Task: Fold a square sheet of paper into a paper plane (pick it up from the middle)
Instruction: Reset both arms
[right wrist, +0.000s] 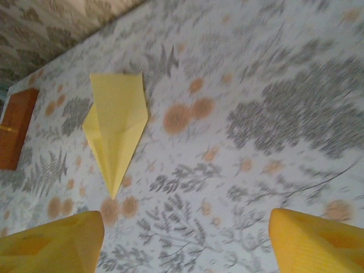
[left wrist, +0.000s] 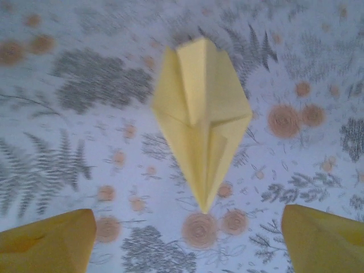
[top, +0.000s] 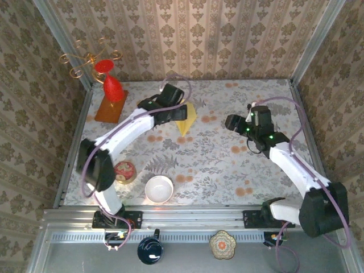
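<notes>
a table (top: 227, 170) with a grey and orange flower cloth sits boxed in by patterned wallpaper on three sides. nearest the arm bases, a dark mug (top: 150, 249) and a small patterned tin (top: 222, 244) rest on the metal ledge in front. just past them on the cloth stand a white bowl (top: 158, 189) and, to its left, a little round red dish (top: 124, 170).

further in, the right gripper (right wrist: 186, 227) hangs over bare cloth, well apart from the paper, its yellow fingers (right wrist: 62, 242) spread wide with nothing between them. the left gripper (left wrist: 187, 219) hovers right by the paper plane (left wrist: 202, 114), its fingers (left wrist: 51, 242) also spread and clear of the paper.

the paper plane lies flat on the cloth at the far middle of the table, a pale yellow dart with a sharp point towards the arms and a centre crease. at the far left, a brown board (top: 111, 105) carries a red vase (top: 112, 85).

judging by the shape, the folding looks done or close to it: nose folds and centre crease are in place, and neither tool holds the paper. what may be left is a final press of the creases, or nothing at all.
</notes>
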### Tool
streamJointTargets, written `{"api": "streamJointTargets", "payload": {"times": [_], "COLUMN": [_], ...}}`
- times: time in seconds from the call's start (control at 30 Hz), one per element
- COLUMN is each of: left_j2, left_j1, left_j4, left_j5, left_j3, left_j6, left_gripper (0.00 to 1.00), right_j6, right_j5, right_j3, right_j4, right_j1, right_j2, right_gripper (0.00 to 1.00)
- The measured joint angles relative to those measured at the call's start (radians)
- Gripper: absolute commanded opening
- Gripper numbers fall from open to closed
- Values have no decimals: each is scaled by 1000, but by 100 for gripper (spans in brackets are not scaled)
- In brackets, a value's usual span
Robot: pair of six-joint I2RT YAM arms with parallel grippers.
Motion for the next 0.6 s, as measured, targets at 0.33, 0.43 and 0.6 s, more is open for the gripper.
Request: {"api": "streamJointTargets", "payload": {"times": [0.33, 0.43, 0.6], "left_j2": [-518, -596, -654], "left_j1": [123, 220, 353], "left_j4": [192, 211, 340], "left_j5": [-306, -344, -381], "left_j3": [-614, -721, -867], "left_j6": [63, 87, 181], "left_gripper": [100, 100, 100], "right_j6": [-148, -187, -263], "right_j5": [402, 525, 625], "right_j3": [-138, -247, -383], "right_j4": [3, 69, 200], "right_j1": [-37, -46, -92], "right_j2": [-274, -290, -258], "right_gripper": [100, 100, 100]}}
